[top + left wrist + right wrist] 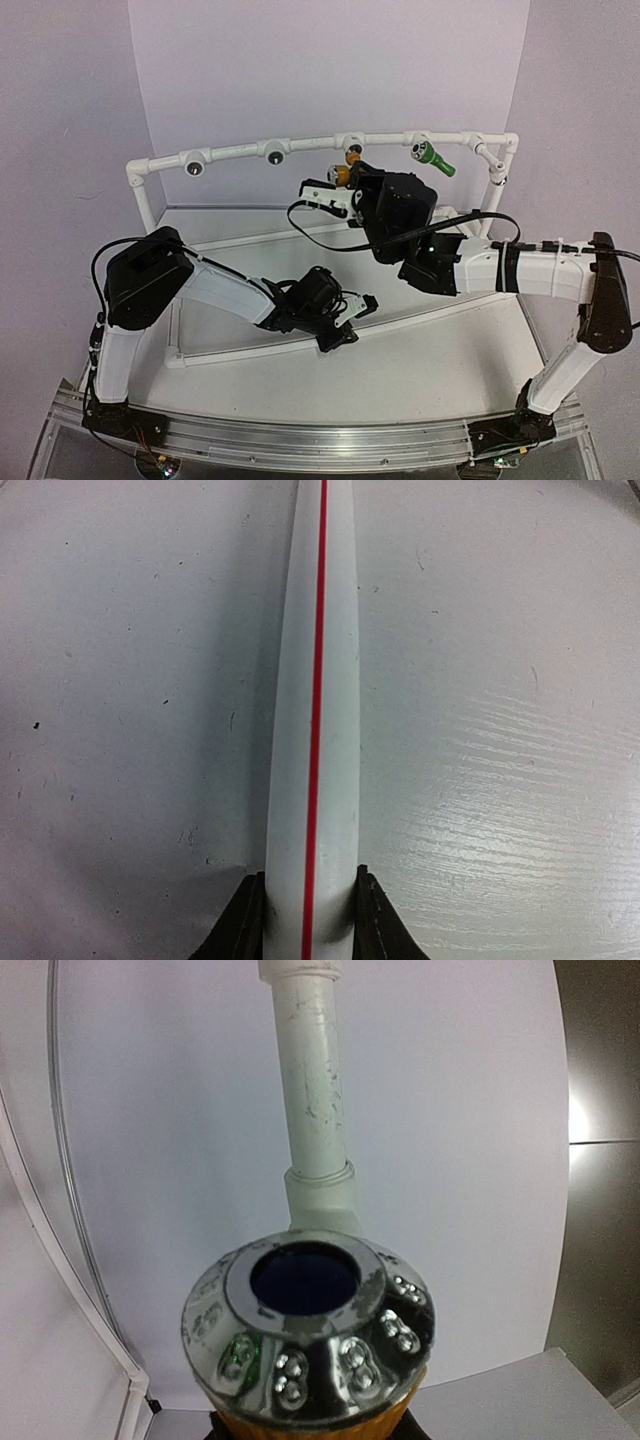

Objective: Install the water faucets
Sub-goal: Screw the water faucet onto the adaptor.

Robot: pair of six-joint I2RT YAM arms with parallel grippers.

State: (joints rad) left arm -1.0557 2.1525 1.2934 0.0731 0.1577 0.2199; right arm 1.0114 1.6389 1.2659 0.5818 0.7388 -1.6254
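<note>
The right hand [338, 192] is gripping the yellow-orange faucet [343, 176] with its jaws wide apart, and is holding it up just below the top rail [300, 148] of the white pipe frame, close to a socket [352, 152]. Whether the two are touching I cannot tell. The green faucet [432, 157] is sitting in the rail further right. The left hand [348, 322] is clasping the red-striped low pipe [312, 700], with fingers [245, 920] pressing on both sides just above the table [430, 360].

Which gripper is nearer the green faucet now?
Right. The right gripper is up at the rail, left of the green faucet; the left gripper grips the lower pipe.
</note>
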